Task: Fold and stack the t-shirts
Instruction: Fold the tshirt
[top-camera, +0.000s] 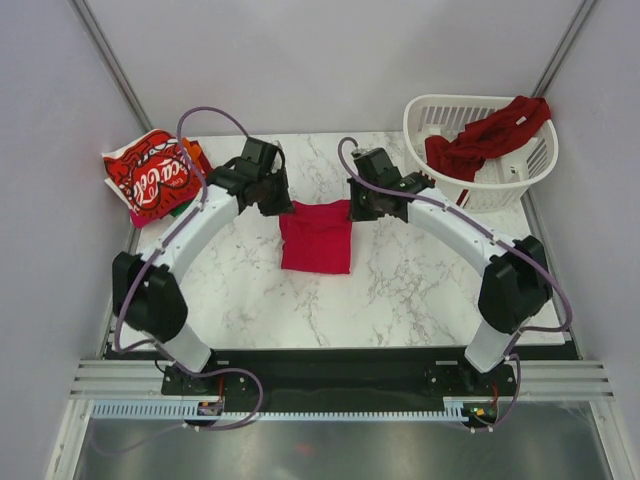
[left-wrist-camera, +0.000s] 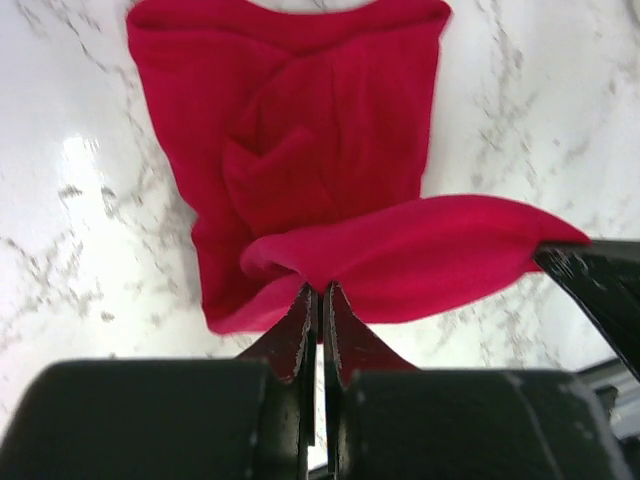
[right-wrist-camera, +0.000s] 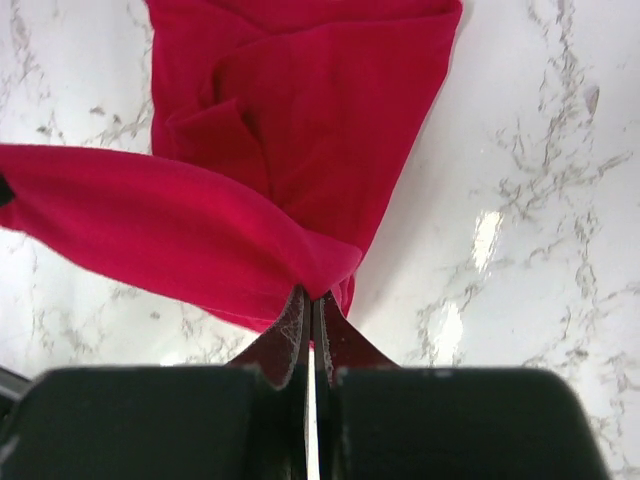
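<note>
A plain bright red t-shirt (top-camera: 317, 238) lies part-folded on the marble table, its near edge lifted. My left gripper (top-camera: 281, 203) is shut on the left corner of that edge; in the left wrist view the gripper (left-wrist-camera: 322, 290) pinches the raised fold of the red t-shirt (left-wrist-camera: 330, 150). My right gripper (top-camera: 355, 207) is shut on the right corner; in the right wrist view the gripper (right-wrist-camera: 311, 296) pinches the red t-shirt (right-wrist-camera: 300, 110). A folded Coca-Cola t-shirt (top-camera: 150, 175) tops a stack at the far left. A dark red t-shirt (top-camera: 490, 132) hangs over the basket.
The white slatted laundry basket (top-camera: 440, 112) stands at the far right corner. An edge of green cloth (top-camera: 178, 208) shows under the Coca-Cola stack. Grey walls close in the table on both sides and behind.
</note>
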